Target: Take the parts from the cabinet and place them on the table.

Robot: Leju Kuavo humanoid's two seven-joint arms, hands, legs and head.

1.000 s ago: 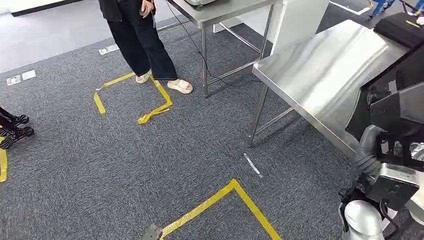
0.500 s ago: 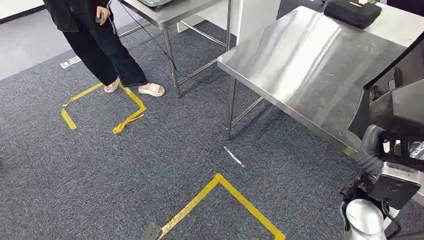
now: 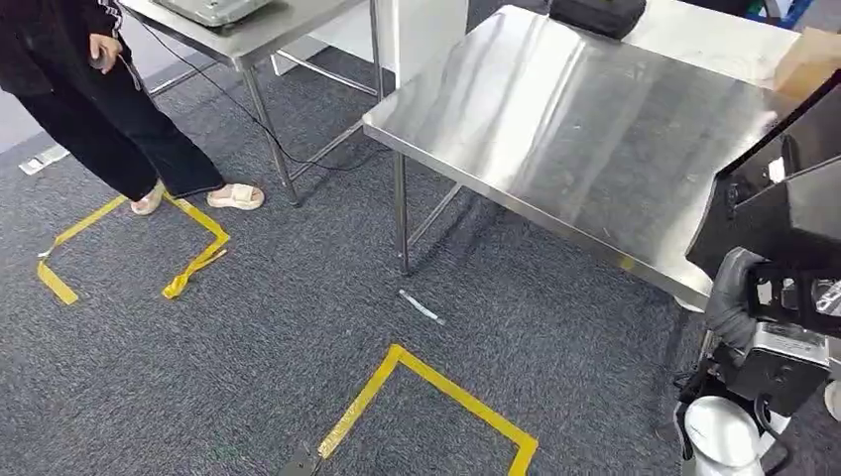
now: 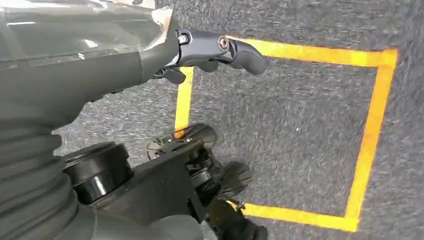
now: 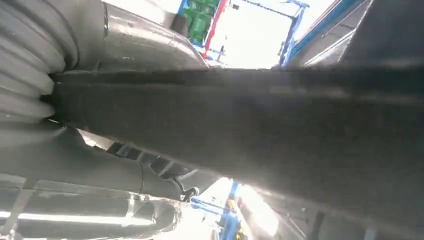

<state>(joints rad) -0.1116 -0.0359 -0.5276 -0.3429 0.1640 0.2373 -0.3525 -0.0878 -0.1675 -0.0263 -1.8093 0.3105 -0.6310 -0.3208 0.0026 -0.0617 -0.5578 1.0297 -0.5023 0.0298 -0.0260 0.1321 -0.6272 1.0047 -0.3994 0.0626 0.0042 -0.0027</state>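
Observation:
At the right of the head view, my right hand (image 3: 736,297) grips a large black flat part (image 3: 783,193) from below and holds it up in front of my body. In the right wrist view the same dark part (image 5: 260,120) lies across the picture, against the hand (image 5: 95,170). The steel table (image 3: 555,119) stands just ahead, and its near edge is close to the held part. My left hand (image 4: 212,50) hangs over the carpet with its fingers apart and nothing in them.
A person (image 3: 89,109) stands at the upper left beside a second steel table (image 3: 253,40). A black case (image 3: 595,14) and a cardboard box (image 3: 811,58) sit at the main table's far side. Yellow tape squares (image 3: 426,392) mark the grey carpet.
The camera has turned, so the whole scene has slid to the left and the steel table now lies closer ahead. The black part stays in my right hand.

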